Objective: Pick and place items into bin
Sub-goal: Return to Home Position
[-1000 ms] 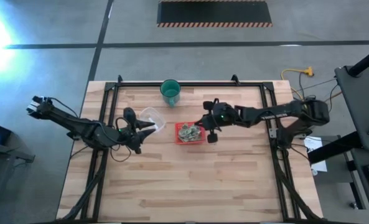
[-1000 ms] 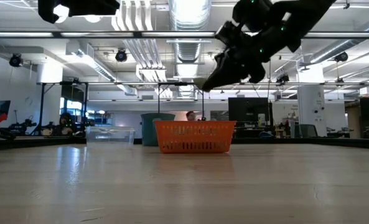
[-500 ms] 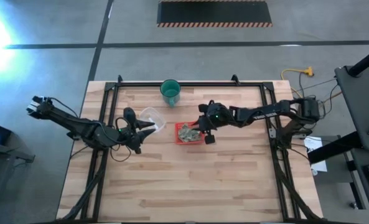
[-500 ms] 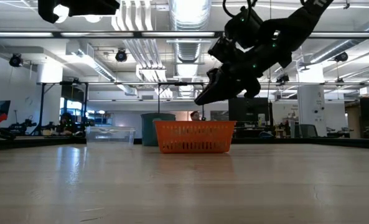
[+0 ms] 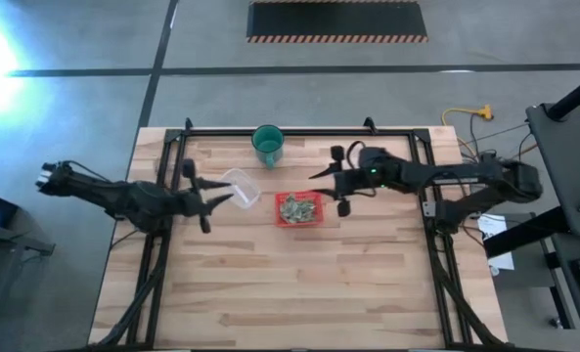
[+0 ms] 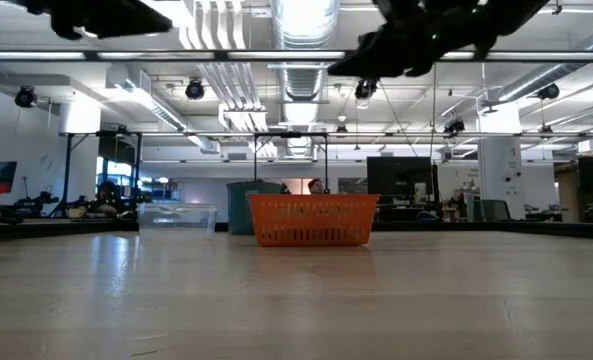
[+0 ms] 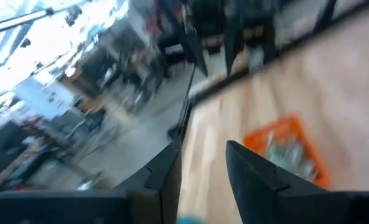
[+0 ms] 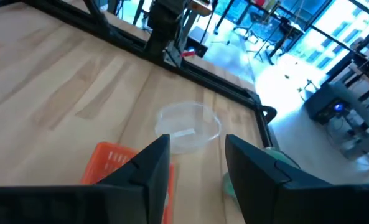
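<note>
The red bin [image 5: 297, 209] sits mid-table and holds several pale-green crumpled items [image 5: 295, 206]; both also show in the left wrist view, bin [image 7: 265, 138] and items [image 7: 289, 154]. My right gripper [image 5: 319, 178] hangs open and holds nothing, above and to the right of the bin. It is high in the low view [image 6: 351, 68], and its wrist view [image 8: 196, 142] looks past the bin [image 8: 109, 158]. My left gripper [image 5: 221, 198] is open [image 7: 203, 146], level, left of a clear container [image 5: 241, 186], pointing toward the bin. My left gripper's fingertips reach the clear container's left rim [image 5: 229, 194] in the high view. Whether they touch it, I cannot tell. Its wrist view shows nothing between the fingers.
A green cup [image 5: 267, 145] stands at the far side, behind the clear container [image 8: 187, 127] and the bin. A black frame [image 5: 299, 132] borders the wooden table. The near half of the table is bare wood.
My right gripper dipped toward the bin, then rose. My left arm has pulled a little toward the left edge and turned its gripper. The bin and the clear container stay where they were.
</note>
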Controlling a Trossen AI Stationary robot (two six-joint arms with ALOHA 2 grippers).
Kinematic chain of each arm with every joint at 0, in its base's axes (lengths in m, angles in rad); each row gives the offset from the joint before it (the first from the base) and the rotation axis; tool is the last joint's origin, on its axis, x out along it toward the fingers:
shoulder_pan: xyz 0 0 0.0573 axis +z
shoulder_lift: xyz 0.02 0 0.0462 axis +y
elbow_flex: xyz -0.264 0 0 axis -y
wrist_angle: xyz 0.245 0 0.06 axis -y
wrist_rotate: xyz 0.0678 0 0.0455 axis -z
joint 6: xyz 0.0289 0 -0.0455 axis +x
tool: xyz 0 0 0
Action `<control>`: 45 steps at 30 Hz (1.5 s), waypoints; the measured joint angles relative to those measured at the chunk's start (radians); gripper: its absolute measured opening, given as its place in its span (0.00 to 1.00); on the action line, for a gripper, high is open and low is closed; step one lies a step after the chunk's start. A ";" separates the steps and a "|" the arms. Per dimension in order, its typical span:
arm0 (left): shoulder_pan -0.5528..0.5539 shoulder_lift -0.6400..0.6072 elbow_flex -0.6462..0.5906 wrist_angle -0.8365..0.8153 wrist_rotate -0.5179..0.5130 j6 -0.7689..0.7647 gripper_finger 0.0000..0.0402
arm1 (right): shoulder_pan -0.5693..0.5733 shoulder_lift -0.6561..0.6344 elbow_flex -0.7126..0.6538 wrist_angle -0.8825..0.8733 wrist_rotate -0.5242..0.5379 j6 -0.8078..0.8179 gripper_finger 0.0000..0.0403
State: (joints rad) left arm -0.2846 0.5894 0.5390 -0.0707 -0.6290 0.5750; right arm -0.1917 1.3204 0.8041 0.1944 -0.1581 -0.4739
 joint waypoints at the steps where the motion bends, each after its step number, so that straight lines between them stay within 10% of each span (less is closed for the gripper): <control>1: 0.015 -0.044 -0.026 0.031 0.039 -0.018 0.27 | 0.000 -0.030 -0.007 -0.023 0.000 -0.007 0.36; 8: 0.085 -0.238 -0.249 0.252 0.105 -0.046 0.27 | -0.001 -0.171 -0.107 0.001 -0.013 0.048 0.33; 22: 0.085 -0.550 -0.358 0.074 0.208 -0.222 0.27 | -0.004 -0.349 -0.435 0.311 -0.026 0.314 0.32; 45: 0.087 -0.561 -0.431 0.038 0.420 -0.379 0.27 | -0.029 -0.473 -0.747 0.722 -0.151 0.414 0.28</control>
State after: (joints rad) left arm -0.1978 0.0283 0.1081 -0.0326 -0.2088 0.1957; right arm -0.2210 0.8472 0.0568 0.9167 -0.3090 -0.0594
